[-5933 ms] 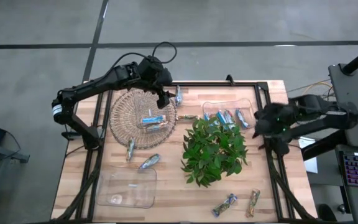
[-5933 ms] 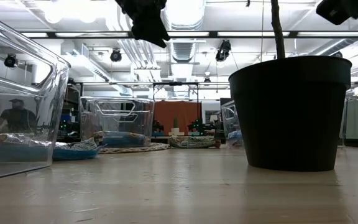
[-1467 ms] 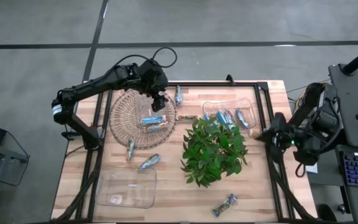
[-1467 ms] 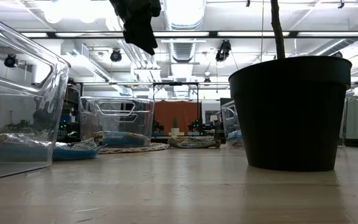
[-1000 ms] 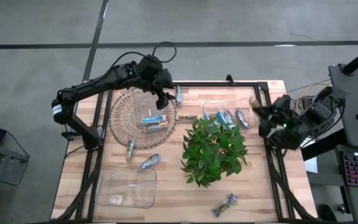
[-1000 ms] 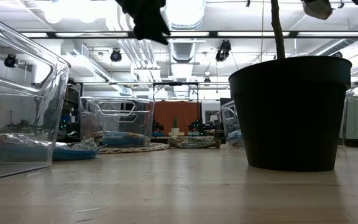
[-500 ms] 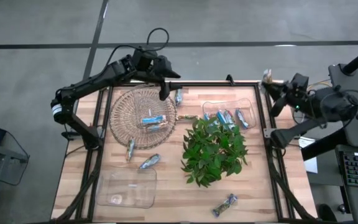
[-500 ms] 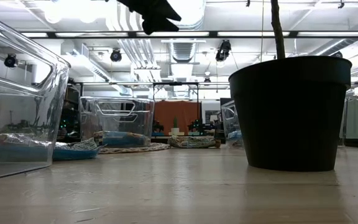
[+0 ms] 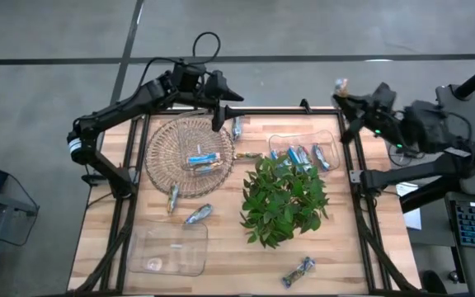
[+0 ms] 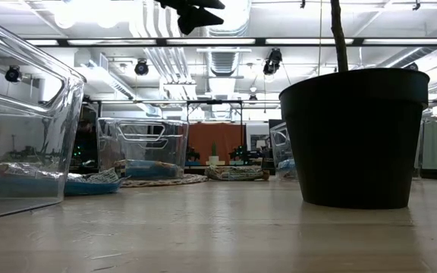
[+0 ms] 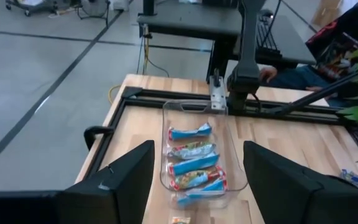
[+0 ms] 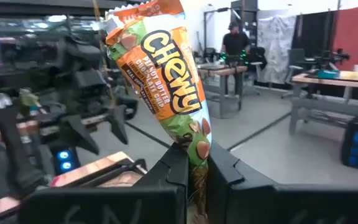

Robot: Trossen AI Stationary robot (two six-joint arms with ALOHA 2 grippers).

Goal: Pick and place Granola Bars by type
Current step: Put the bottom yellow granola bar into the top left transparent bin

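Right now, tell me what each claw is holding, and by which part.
The right claw pinches a Chewy granola bar by its lower end. The left claw is open and holds nothing.

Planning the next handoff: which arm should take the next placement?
Left, probably. The right gripper is shut on a tan Chewy bar, raised off the table's far right corner. The left gripper is open and empty, past the wire basket.

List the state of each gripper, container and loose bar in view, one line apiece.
left gripper: open, empty, raised above the table's far edge
right gripper: shut on a Chewy bar, held upright
wire basket: holds two bars
far clear tray: holds several blue bars
near clear tray: bars not discernible
loose bar: lying flat near the front edge
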